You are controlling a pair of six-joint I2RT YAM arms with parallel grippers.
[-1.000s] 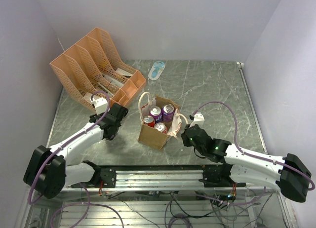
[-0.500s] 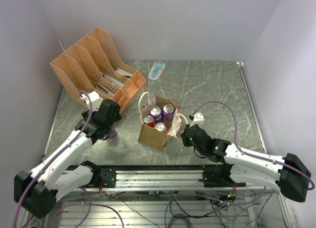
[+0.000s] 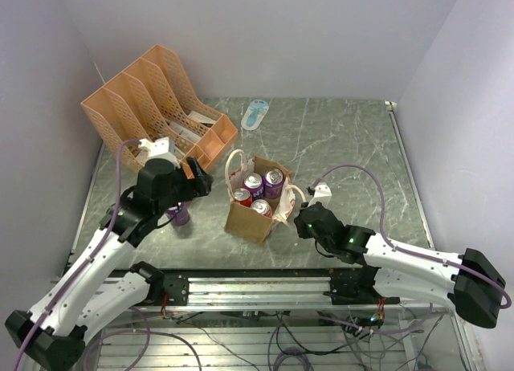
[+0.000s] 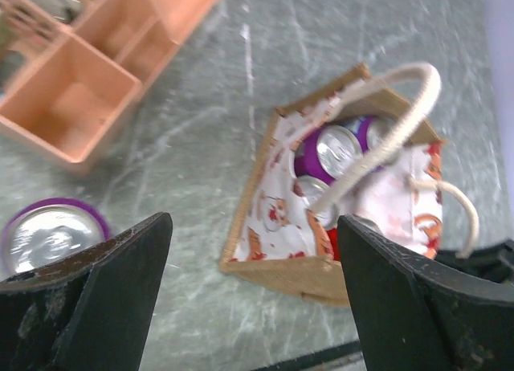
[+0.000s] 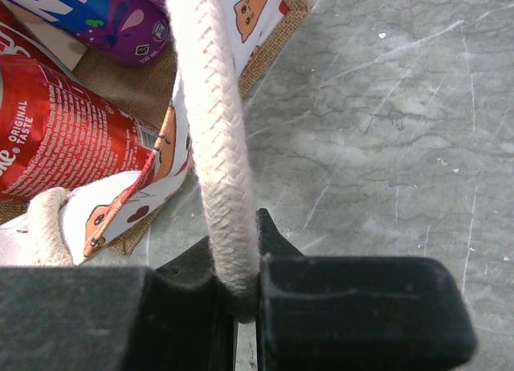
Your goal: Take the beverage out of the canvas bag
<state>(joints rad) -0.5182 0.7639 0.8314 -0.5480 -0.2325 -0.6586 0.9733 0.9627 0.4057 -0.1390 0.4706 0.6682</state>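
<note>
The canvas bag point(image 3: 250, 213) stands at the table's middle, with purple and red cans point(image 3: 254, 184) upright inside. A purple beverage can point(image 3: 178, 214) stands on the table left of the bag. My left gripper point(image 3: 198, 178) is open and empty, raised above and between that can and the bag. In the left wrist view the bag point(image 4: 289, 218) lies between the open jaws, and the purple can point(image 4: 48, 236) is at the lower left. My right gripper point(image 3: 302, 221) is shut on the bag's cream rope handle point(image 5: 218, 138). A red can point(image 5: 56, 138) shows inside the bag.
An orange plastic file rack point(image 3: 148, 106) stands at the back left, close behind my left gripper; it also shows in the left wrist view point(image 4: 76, 106). A small blue-and-white object point(image 3: 255, 114) lies at the back. Walls close in on the left, back and right.
My left gripper has risen off the purple can, leaving it standing on the table, and swung up and right toward the bag. The right arm has not moved.
</note>
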